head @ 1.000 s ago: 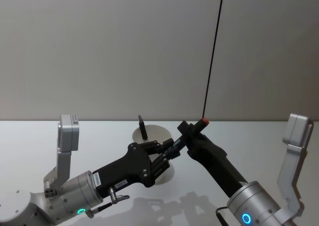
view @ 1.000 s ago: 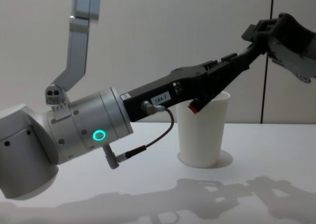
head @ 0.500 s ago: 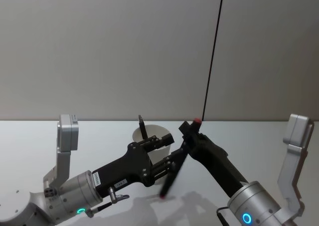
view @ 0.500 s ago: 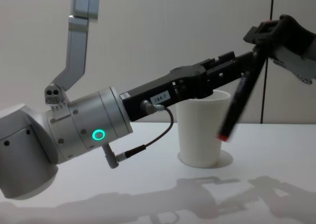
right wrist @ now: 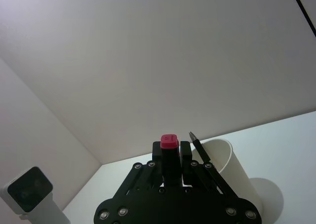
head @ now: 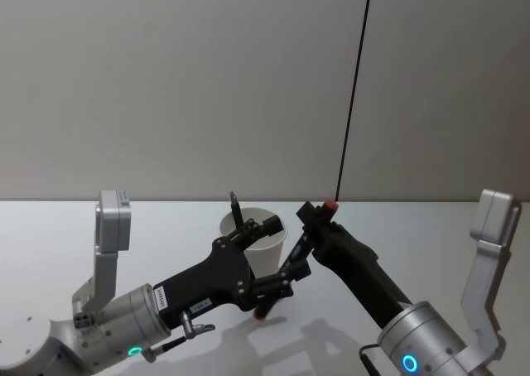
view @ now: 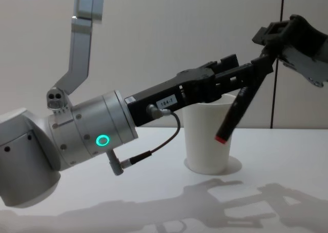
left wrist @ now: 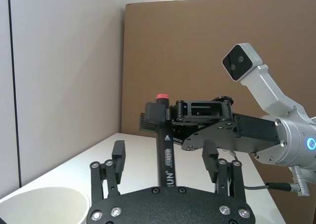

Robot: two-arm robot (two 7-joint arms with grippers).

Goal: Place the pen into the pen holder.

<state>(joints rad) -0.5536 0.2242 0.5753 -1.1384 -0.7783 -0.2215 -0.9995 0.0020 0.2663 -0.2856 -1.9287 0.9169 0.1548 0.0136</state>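
One pen, one cup, two grippers meeting above the table

The right gripper [right wrist: 169, 154] is clamping the upper end of the single black marker pen with red ends [view: 238, 107], which is hanging at a slant outside the one plain white paper cup [view: 205, 140]; its lower red tip is sitting beside the cup's wall, clear of the white table [view: 287, 156]. The left gripper [left wrist: 164, 150] is reaching in next to the cup's rim with its fingers [left wrist: 118, 155] spread wide on either side of the pen's barrel, not gripping it. White print on the barrel is showing the letters "UN". A white sticker [view: 169, 102] on the left arm is carrying digits that look like 184-7. One slim dark piece [head: 237, 211] is sticking up from the cup; what it is cannot be told.
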